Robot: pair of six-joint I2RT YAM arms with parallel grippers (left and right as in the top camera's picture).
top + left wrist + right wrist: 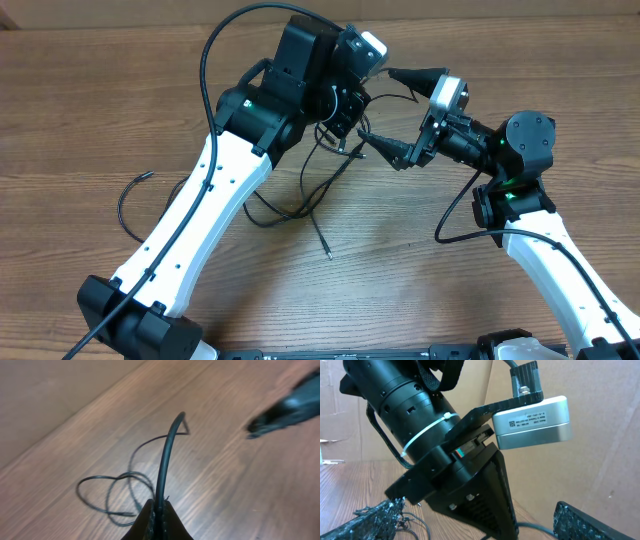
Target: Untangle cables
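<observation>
My left pincer (157, 509) is clamped tight on a cable (164, 460); my right pincer (375, 104) gapes wide, facing it.

Looking down on a wooden table (400, 290): brown boards, grain running left to right, darker streaks here and there. Up along the far edge, a pale tan strip (100, 10), meeting the tabletop in a straight line. Over in the right wrist view, brown cardboard panels (605, 395) standing upright behind the table, a vertical seam between two of them, brighter toward the left.
</observation>
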